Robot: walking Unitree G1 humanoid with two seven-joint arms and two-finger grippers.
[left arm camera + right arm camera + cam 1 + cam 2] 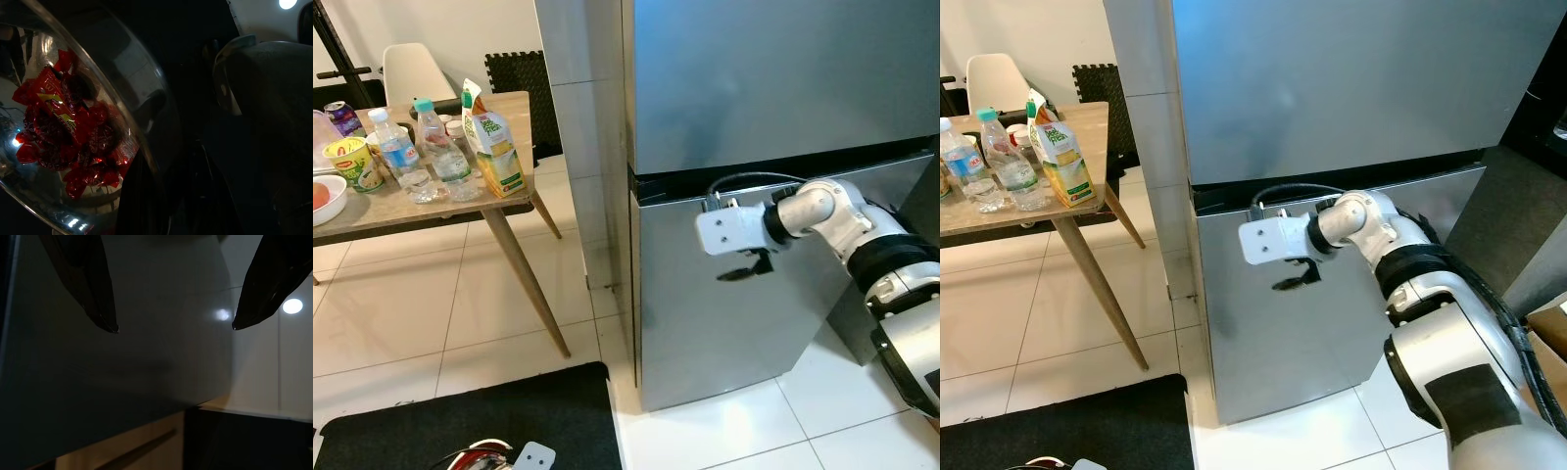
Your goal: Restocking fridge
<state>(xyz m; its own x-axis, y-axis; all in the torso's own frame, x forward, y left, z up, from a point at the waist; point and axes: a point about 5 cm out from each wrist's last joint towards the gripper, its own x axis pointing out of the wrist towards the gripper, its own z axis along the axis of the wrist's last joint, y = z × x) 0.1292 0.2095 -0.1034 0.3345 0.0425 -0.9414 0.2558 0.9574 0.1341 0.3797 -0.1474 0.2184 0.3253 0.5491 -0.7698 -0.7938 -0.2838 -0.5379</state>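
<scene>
Right now the right claw [173, 325] is held in front of the lower fridge door [724, 333], just under the dark seam that runs sideways between the two doors; its fingers are spread apart with nothing between them. The left claw's fingers cannot be told; a shiny metal bowl [142, 93] of red wrapped sweets [63, 132] is seen close by it. Bottles [399, 152] and a juice carton [494, 147] are left on the surface [440, 208], well to the left.

white tiled floor [401, 304], a black mat [470, 416], a wooden table [440, 201] and a white chair [411, 69].
</scene>
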